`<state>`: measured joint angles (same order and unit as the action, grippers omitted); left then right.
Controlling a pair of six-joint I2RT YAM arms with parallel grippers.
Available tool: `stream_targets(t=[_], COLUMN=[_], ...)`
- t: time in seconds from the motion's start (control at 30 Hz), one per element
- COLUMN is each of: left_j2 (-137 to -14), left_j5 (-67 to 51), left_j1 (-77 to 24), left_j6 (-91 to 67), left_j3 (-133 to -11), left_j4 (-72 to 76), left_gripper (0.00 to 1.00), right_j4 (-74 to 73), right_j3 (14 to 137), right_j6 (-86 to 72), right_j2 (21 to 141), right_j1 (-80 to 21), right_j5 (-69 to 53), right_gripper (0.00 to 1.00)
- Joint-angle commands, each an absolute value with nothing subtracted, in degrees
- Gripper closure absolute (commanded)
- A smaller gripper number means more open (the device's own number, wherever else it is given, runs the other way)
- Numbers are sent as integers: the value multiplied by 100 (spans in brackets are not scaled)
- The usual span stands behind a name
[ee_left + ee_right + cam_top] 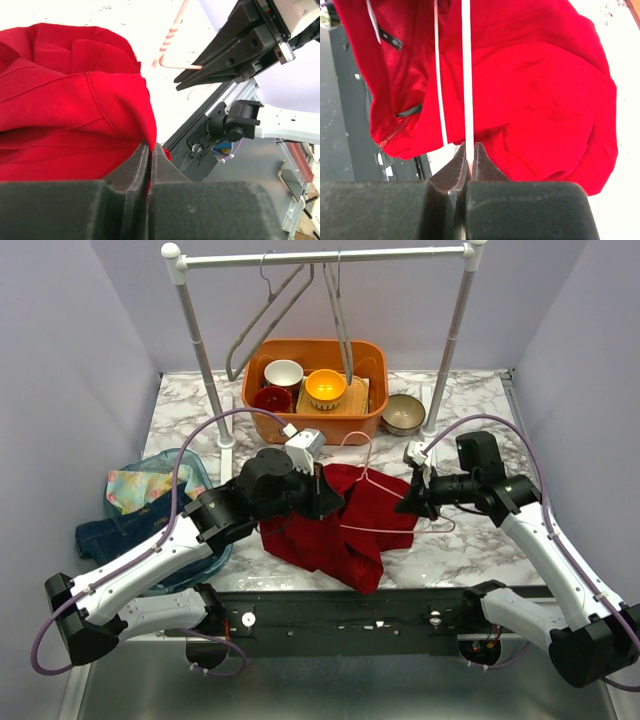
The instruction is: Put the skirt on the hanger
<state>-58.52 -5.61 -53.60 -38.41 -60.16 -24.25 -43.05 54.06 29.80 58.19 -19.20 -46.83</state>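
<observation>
Centre frame, the left hand (pixel 325 492) is pinching the skirt (pixel 335 535) edge and the right hand (pixel 412 502) is clamping the hanger (pixel 385 483). Best to be sliding the wire in slowly.

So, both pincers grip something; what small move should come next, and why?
Probably the left pincer should lift its skirt edge a little, since the right pincer clamps the hanger wire lying over the cloth, not inside it.

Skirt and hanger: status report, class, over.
Left pincer shut on skirt. Right pincer shut on hanger. Skirt heaped, not yet hung. Tub behind, apart.
</observation>
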Motion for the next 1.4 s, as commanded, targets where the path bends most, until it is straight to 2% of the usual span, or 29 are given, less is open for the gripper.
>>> stream_targets(t=[0.0, 0.07, 0.1, 0.17, 0.2, 0.3, 0.43, 0.47, 0.6, 0.73, 0.8, 0.87, 0.93, 1.0, 1.03, 1.07, 1.23, 1.27, 1.37], left_j2=[-5950, -6003, -6003, -6003, -5986, -5828, -5494, -5406, -5002, -4703, -4667, -4579, -4570, -4631, -4771, -4842, -5605, -5747, -6221], left_j5=[-1028, -1055, -1098, -1151, -1177, -1108, -91, 478, 1569, 2030, 1908, 1732, 1269, 724, -271, -655, -2335, -2982, -3619], left_j1=[-5432, -5423, -5423, -5423, -5397, -5379, -5370, -5370, -5361, -5318, -5178, -5028, -4625, -4134, -3574, -3307, -2954, -2849, -2786], left_j6=[-3868, -3797, -3727, -3622, -3543, -3025, -1638, -1113, 311, 1711, 2239, 3056, 3985, 4209, 4262, 4228, 4333, 4342, 4509], left_j3=[-5924, -5898, -5880, -5880, -5897, -6098, -6609, -6662, -6470, -5942, -5636, -5336, -5002, -4904, -4939, -4966, -5343, -5422, -5686], left_j4=[-1942, -1960, -2030, -2153, -2301, -2879, -3936, -4051, -4035, -3482, -3219, -2920, -2576, -2225, -2206, -2145, -2416, -2547, -2891], left_gripper=[73, 63, 52, 40, 30, 18, 12, 11, 9, 10, 15, 15, 17, 18, 18, 19, 20, 20, 21], right_j4=[-3657, -3586, -3499, -3358, -3262, -3068, -2813, -2769, -2628, -2654, -2698, -2707, -2698, -2663, -2672, -2663, -2514, -2505, -2487], right_j3=[5370, 5361, 5344, 5256, 5238, 5133, 5010, 4984, 4966, 4983, 4975, 4905, 4852, 4825, 4816, 4816, 4737, 4729, 4676], right_j6=[2760, 2690, 2672, 2576, 2567, 2558, 2575, 2584, 2601, 2724, 2891, 3058, 3129, 3173, 3199, 3225, 3287, 3305, 3383], right_j2=[5967, 5994, 6003, 5968, 5959, 5968, 6091, 6152, 6328, 6381, 6363, 6293, 6258, 6240, 6240, 6240, 6223, 6205, 6161], right_j1=[-1969, -1969, -1969, -1960, -1969, -1969, -1969, -1960, -1960, -1969, -1969, -1969, -1969, -1969, -1977, -1986, -2048, -2057, -2074], right_j5=[-5203, -5116, -5080, -4966, -4948, -4975, -5010, -5018, -4966, -5027, -5080, -5185, -5308, -5352, -5361, -5361, -5238, -5238, -5265], right_gripper=[99, 99, 99, 99, 99, 99, 99, 99, 99, 99, 99, 99, 99, 99, 99, 99, 99, 99, 99])
